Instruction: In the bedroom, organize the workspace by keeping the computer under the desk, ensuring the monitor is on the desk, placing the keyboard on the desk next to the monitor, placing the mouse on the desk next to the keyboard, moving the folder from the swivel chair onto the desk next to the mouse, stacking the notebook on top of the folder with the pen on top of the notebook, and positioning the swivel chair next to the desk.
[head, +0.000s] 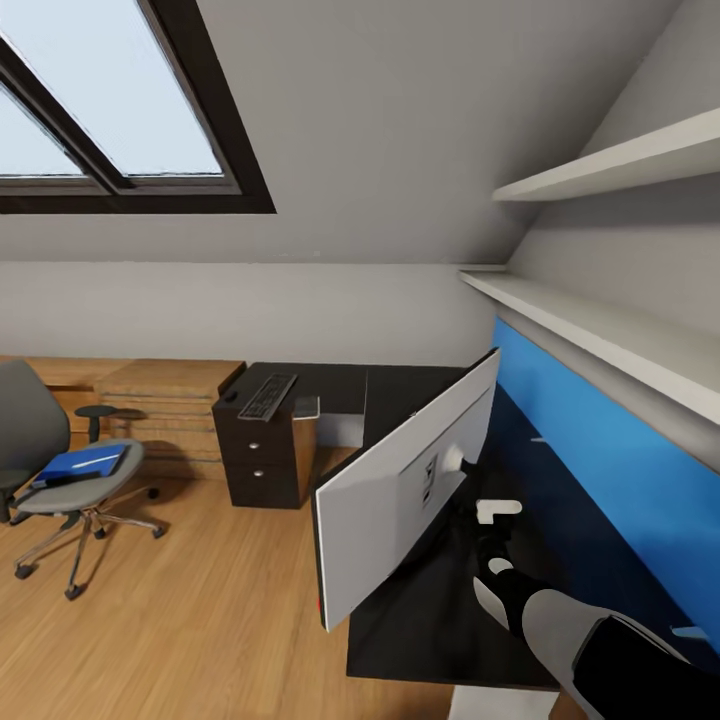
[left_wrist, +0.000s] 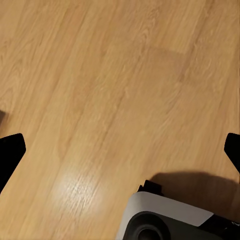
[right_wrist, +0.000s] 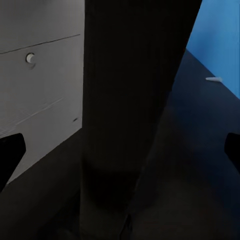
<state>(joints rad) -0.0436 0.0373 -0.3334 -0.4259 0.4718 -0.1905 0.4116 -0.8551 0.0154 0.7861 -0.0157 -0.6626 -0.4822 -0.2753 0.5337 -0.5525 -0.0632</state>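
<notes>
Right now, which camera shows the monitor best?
The head view: the monitor shows whole from behind, tilted on the desk, with the right gripper at its stand. The right wrist view gives a close dark stand and some grey back.

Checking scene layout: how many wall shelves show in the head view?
2: an upper shelf high on the right wall, and a lower shelf beneath it, above the blue panel.

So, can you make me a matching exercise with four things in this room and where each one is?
Things:
1. monitor
2. keyboard
3. folder
4. swivel chair

Places:
a. flat on the desk's far end
b. on the wooden floor
c. on the chair seat
d. on the near desk part, by the right gripper

Pairs: 1-d, 2-a, 3-c, 4-b
</notes>
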